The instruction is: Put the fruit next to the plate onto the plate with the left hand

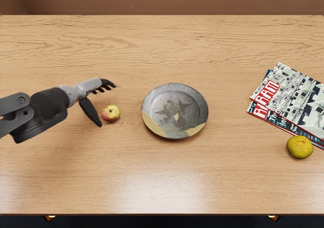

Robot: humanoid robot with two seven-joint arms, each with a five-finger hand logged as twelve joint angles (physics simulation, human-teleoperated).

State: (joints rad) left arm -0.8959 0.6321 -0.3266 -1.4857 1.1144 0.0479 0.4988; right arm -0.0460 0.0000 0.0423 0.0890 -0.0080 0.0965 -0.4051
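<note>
A small red-and-yellow apple (111, 113) lies on the table just left of a grey patterned plate (198, 97). My left hand (98, 99) comes in from the left edge and hovers right beside the apple, on its left. The fingers are spread above and behind the apple, and the thumb (91, 112) points down close to the apple's left side. The hand is open and holds nothing. The plate carries no fruit.
A yellow-green citrus fruit (300, 147) sits near the right edge, in front of a stack of magazines (291, 101). The wooden table (162, 50) stretches wide behind and in front of the plate.
</note>
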